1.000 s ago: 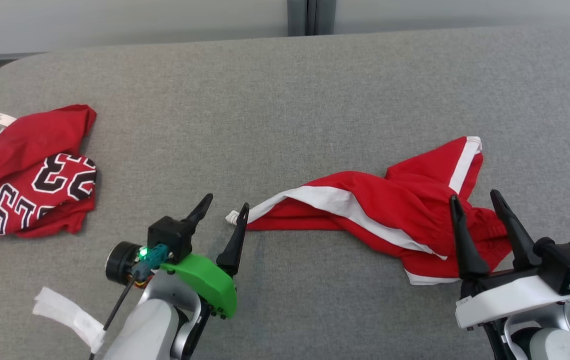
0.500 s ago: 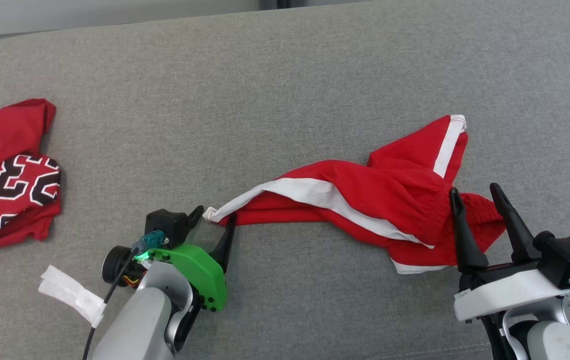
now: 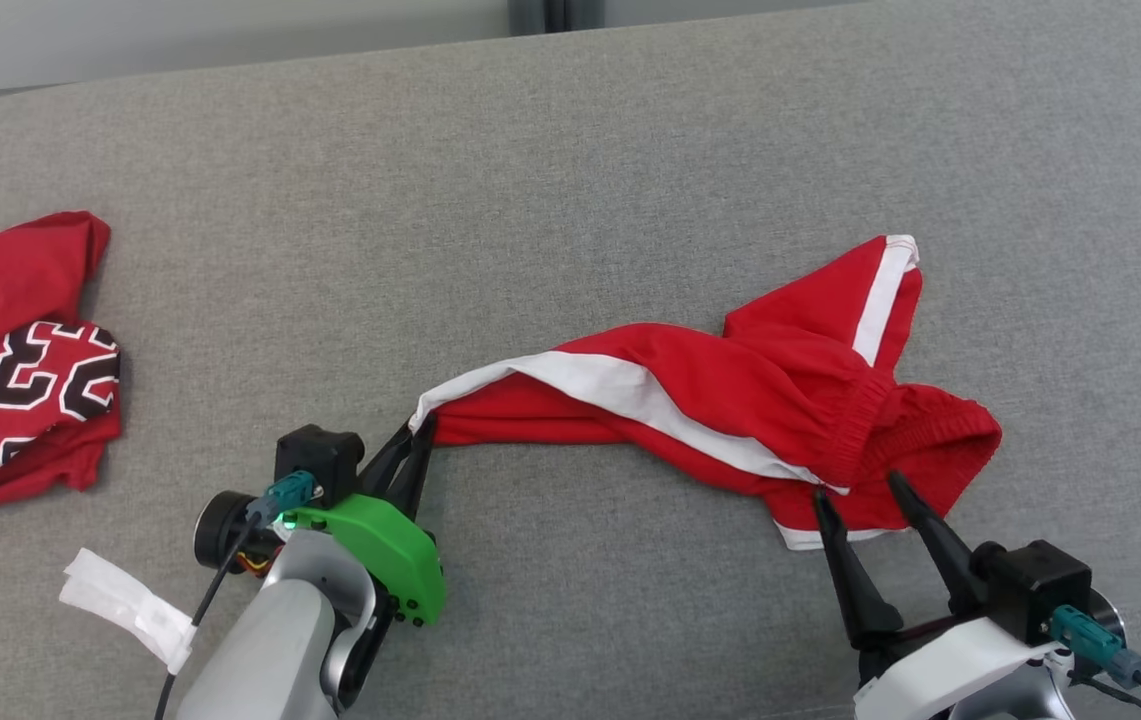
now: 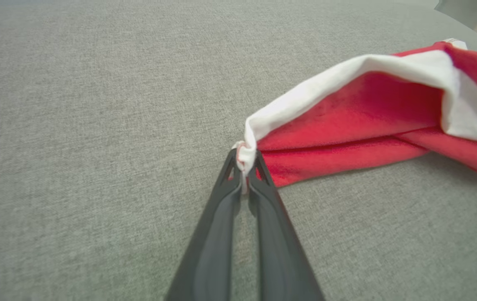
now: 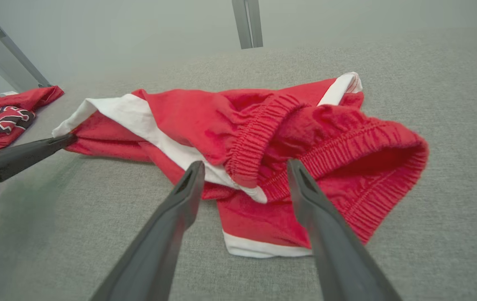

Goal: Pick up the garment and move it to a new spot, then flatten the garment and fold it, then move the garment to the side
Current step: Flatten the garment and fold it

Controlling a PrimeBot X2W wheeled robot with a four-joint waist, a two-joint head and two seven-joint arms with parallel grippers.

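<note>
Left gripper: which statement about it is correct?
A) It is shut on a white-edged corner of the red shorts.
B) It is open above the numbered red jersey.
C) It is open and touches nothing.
A: the left gripper pinches the white-edged tip of the red shorts between its closed fingers, as the left wrist view shows.

A crumpled red jersey [image 3: 15, 345] lies on the grey surface [image 3: 570, 150].

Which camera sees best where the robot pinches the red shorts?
The left wrist view: the left gripper is shut on the shorts' white corner, close up. The head view shows it small; the right wrist view, far off at the edge.
</note>
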